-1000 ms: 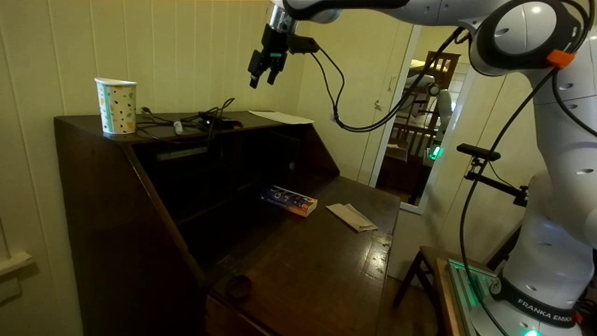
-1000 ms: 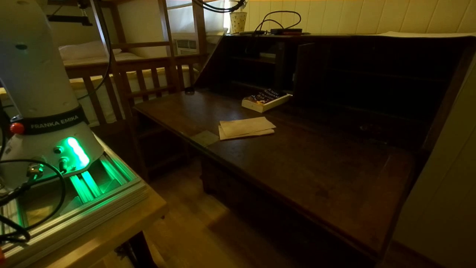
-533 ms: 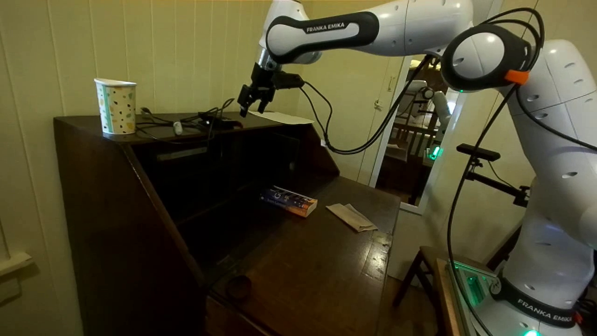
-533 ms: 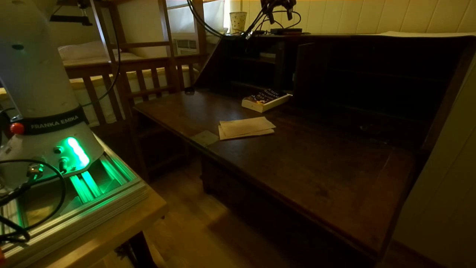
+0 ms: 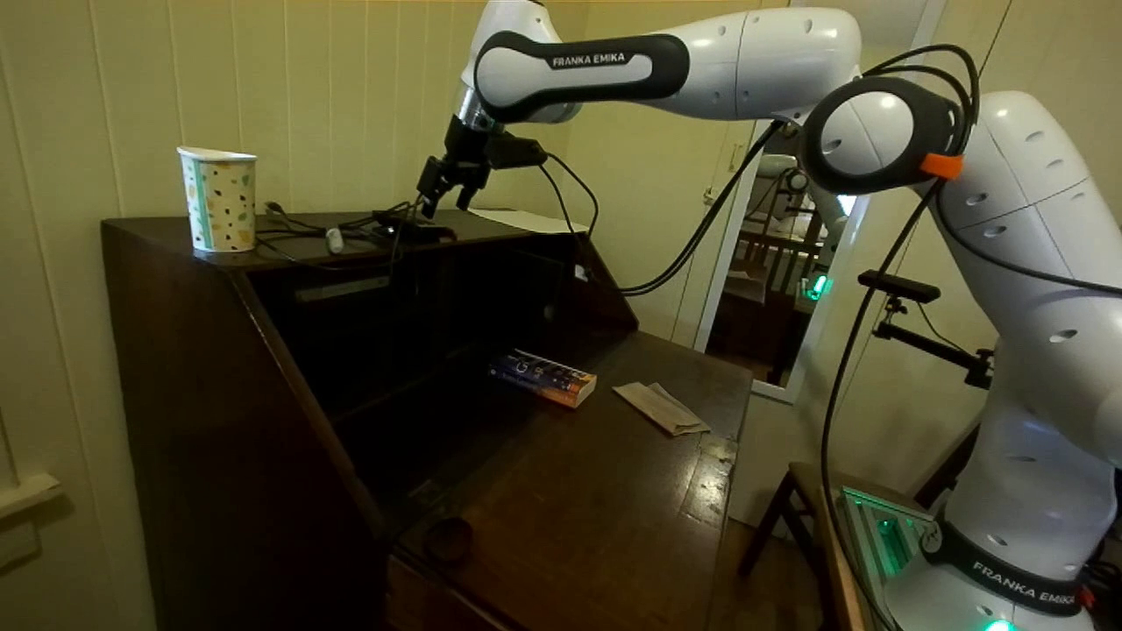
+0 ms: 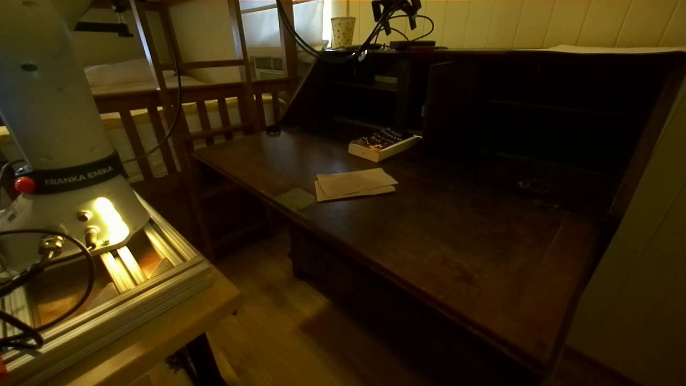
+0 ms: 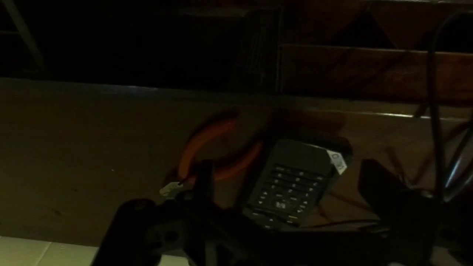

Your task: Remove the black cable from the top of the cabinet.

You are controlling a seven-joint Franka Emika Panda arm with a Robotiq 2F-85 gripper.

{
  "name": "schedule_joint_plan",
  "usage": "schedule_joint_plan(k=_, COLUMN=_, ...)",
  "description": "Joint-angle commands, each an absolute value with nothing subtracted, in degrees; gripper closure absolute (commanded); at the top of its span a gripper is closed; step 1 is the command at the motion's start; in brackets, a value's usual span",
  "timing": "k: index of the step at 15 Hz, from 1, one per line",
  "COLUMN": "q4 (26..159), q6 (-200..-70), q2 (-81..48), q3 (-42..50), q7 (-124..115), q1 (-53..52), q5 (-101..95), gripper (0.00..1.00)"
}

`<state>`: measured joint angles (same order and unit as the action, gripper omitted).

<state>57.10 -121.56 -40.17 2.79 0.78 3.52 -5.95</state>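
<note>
- Two curved orange handles [image 7: 203,138] and the keys of one black keypad device [image 7: 295,181] can be made out in the wrist view only; handles and device lie on the top of the cabinet [image 5: 561,508].
- One mirror [image 5: 776,272] and one small white piece [image 5: 335,239] show in an exterior view; one slatted wooden bed frame [image 6: 214,90] shows directly in an exterior view.
- In both exterior views: one paper cup [image 5: 219,202], one book [image 5: 543,377], one folded tan paper [image 5: 662,408], one white sheet [image 5: 530,221].
- The black cable [image 5: 355,228] lies in a tangle on the cabinet's top, between cup and sheet.
- One gripper [image 5: 447,207] hangs low over that top by the tangle, its two fingers apart, the keypad device seen between them in the wrist view; whether they touch the cable I cannot tell.
</note>
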Motion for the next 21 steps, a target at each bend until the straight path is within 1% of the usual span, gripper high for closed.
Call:
schedule_joint_plan(k=1, q4=56.85, q6=-121.44, q2=-40.20, q3=2.73, q7=0.83, q1=3.36, q5=-5.95, gripper=0.00)
schedule_joint_plan(k=13, q4=56.51, q6=-122.80, q2=-40.08, q3=2.86, q7=-0.16, q1=2.99, q5=-6.08, gripper=0.00)
schedule_joint_plan(k=17, q4=55.31, q6=-125.32, q2=-41.12, q3=2.64, q7=-0.38, q1=2.89, q5=-5.77, gripper=0.00)
schedule_joint_plan(k=21, q4=53.78, q6=-124.64, q2=-42.50, q3=2.51, q7=-3.59, q1=3.37, q5=-4.52, gripper=0.00)
